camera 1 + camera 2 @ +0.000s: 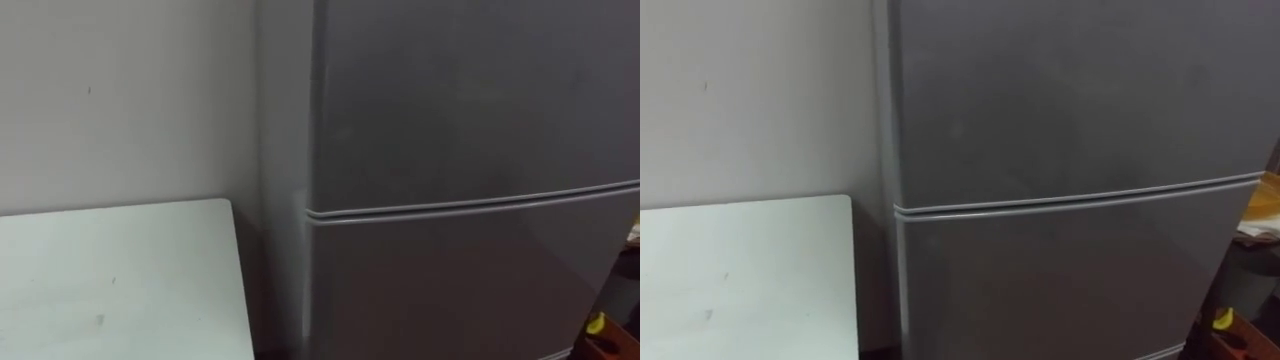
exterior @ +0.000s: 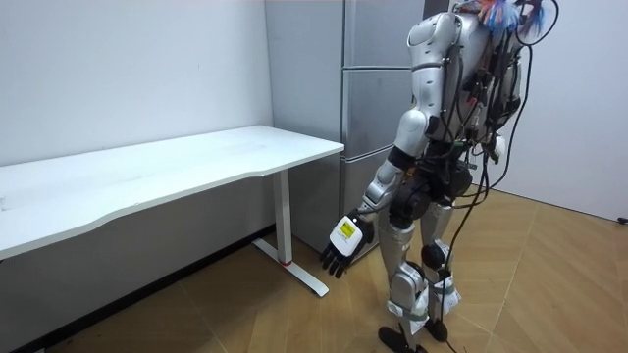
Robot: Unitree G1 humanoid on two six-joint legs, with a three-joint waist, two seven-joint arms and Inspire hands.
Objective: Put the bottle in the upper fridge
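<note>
Left hand (image 2: pixel 342 240) hangs low beside the robot's leg, fingers loose and spread, empty. Robot stands facing a tall grey 3-door metal fridge (image 1: pixel 460 130); upper and lower doors all closed, contents hidden. White flat-topped table (image 1: pixel 120 280) stands just left of it. Bottle location: cannot tell

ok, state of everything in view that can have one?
Upper fridge door: shut.
Lower fridge doors: shut.
Left hand: open, hanging at the robot's side, holding nothing.
</note>
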